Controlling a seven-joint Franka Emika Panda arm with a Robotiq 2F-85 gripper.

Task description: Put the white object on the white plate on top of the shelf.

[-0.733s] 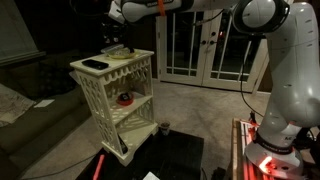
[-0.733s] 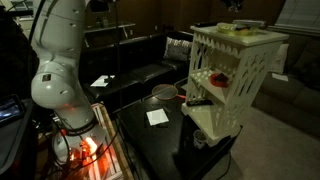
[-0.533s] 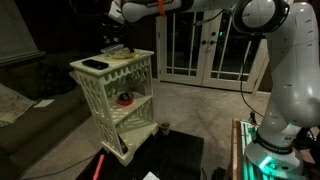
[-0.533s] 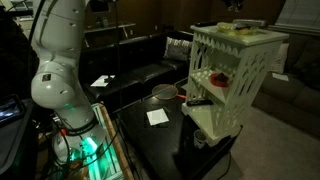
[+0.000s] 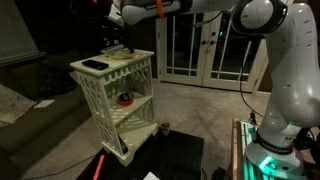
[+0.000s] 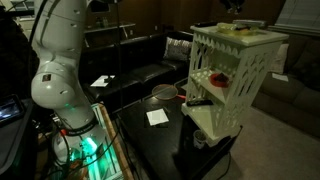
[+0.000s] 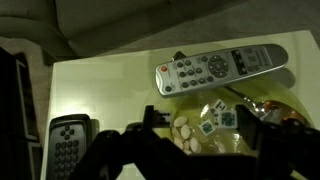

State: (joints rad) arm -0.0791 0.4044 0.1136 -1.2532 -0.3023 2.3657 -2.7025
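Observation:
In the wrist view my gripper (image 7: 200,122) stands open just above the white plate (image 7: 272,106), one dark finger on each side. The white object (image 7: 185,128), a small lump of pale oval pieces, lies on the plate between the fingers and is free of both. Small patterned tiles (image 7: 222,118) lie beside it on the plate. The plate rests on top of the cream lattice shelf (image 5: 115,92) (image 6: 236,78). In both exterior views the gripper (image 5: 118,44) (image 6: 235,8) hangs close over the shelf top.
A silver remote (image 7: 220,68) and a black remote (image 7: 68,150) lie on the shelf top near the plate. A flat black slab (image 5: 95,64) sits at its other end. A red-and-dark round item (image 5: 124,98) rests on the middle tier. The robot base (image 5: 275,140) stands nearby.

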